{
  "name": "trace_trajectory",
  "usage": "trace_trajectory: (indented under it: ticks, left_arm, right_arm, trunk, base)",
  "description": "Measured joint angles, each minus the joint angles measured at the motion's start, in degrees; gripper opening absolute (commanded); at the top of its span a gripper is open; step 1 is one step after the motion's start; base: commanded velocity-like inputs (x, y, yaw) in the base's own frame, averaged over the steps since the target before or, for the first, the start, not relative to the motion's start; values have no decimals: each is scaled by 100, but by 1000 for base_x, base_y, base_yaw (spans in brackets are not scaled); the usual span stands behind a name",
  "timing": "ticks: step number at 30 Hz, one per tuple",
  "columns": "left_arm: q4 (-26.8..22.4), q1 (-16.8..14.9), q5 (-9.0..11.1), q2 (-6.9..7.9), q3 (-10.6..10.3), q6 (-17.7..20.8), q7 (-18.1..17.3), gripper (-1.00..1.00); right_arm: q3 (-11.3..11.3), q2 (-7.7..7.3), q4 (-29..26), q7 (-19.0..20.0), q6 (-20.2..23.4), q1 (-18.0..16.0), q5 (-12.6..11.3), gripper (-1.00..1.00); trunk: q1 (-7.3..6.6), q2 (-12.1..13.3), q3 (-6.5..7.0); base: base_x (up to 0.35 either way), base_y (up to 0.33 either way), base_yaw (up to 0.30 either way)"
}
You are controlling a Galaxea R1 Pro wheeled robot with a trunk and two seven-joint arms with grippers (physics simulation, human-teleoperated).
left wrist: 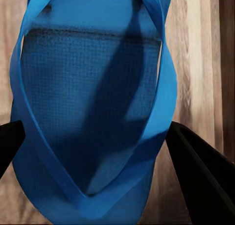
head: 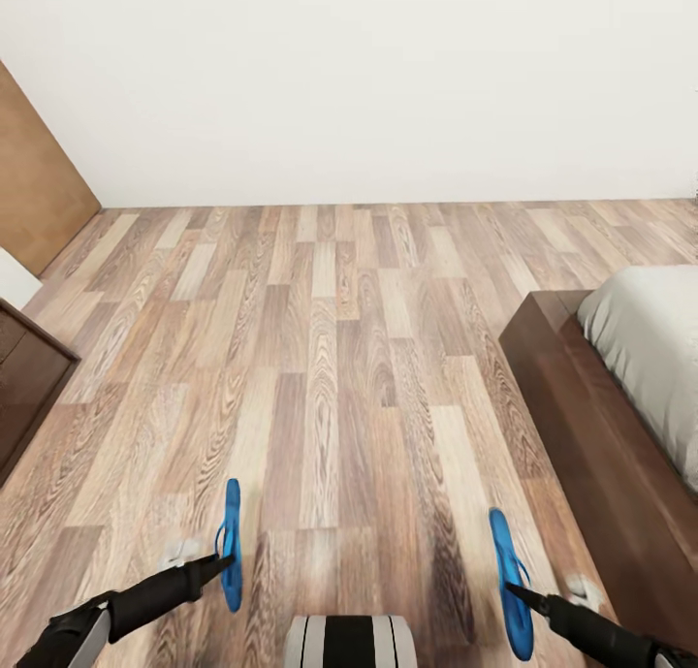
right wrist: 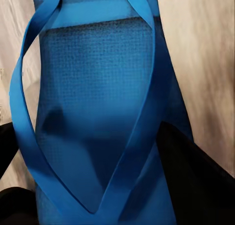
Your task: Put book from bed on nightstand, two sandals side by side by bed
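Bedroom, facing a plain white wall [head: 388, 77] across a wood-plank floor [head: 330, 358].

Left gripper [head: 225, 561]: clamped on a blue sandal [head: 231, 544]. The sandal is held on edge, long axis running away from the robot, heel end forward. In the left wrist view the sandal [left wrist: 93, 102] sits between the two black fingers [left wrist: 203, 178], one on each side of the sole, straps meeting in a V near the camera. Whether it hangs just above the planks or touches them, I cannot tell.

Right gripper [head: 519, 592]: likewise closed on the second sandal [head: 509, 583], also on edge, heel end forward. The right wrist view has this sandal [right wrist: 98, 117] pinched between dark fingers [right wrist: 196, 181], the mesh footbed and both straps plain to see.

The two sandals are well apart, roughly parallel, one on either side of the robot's grey-and-black striped trunk [head: 349, 642]. The right sandal is near the bed, just beside its frame.

Bed [head: 591, 426]: dark-brown wooden frame along the right side, with the pale grey mattress [head: 650, 358] on top, one rounded corner in view.

Far left: edge of a dark wooden cabinet [head: 24, 387] against the wall, and behind it a lighter brown wooden panel [head: 34, 183], possibly a door.
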Motion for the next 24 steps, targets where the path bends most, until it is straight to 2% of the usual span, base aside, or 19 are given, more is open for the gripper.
trace_trajectory:
  ticks: [2,4,7,11,24]
  left_arm:
    - [234,8,-19,65,-10,-16,-243,-100]
    - [397,10,-19,75,-12,-45,-331,-100]
    - [486,11,-19,61,-20,-141,-374,-100]
    - [521,11,-29,3,-37,-193,-372,-100]
    - [521,11,-47,-45,-34,-200,-381,-100]
  right_arm:
    - [10,1,330,286,-259,1,3,-100]
    - [-2,1,456,430,-341,1,-3,-100]
    - [-7,20,532,492,-523,3,-7,-100]
    - [-11,50,573,465,-1043,1,-30,-100]
    - [-8,54,580,454,-1136,0,-33,-100]
  trunk:
    - [-5,3,44]
    - [-10,5,89]
    - [-18,9,155]
    - [-28,15,244]
    - [-62,32,532]
  base:
    - [0,0,0]
    - [0,0,0]
    - [0,0,0]
    - [0,0,0]
    - [0,0,0]
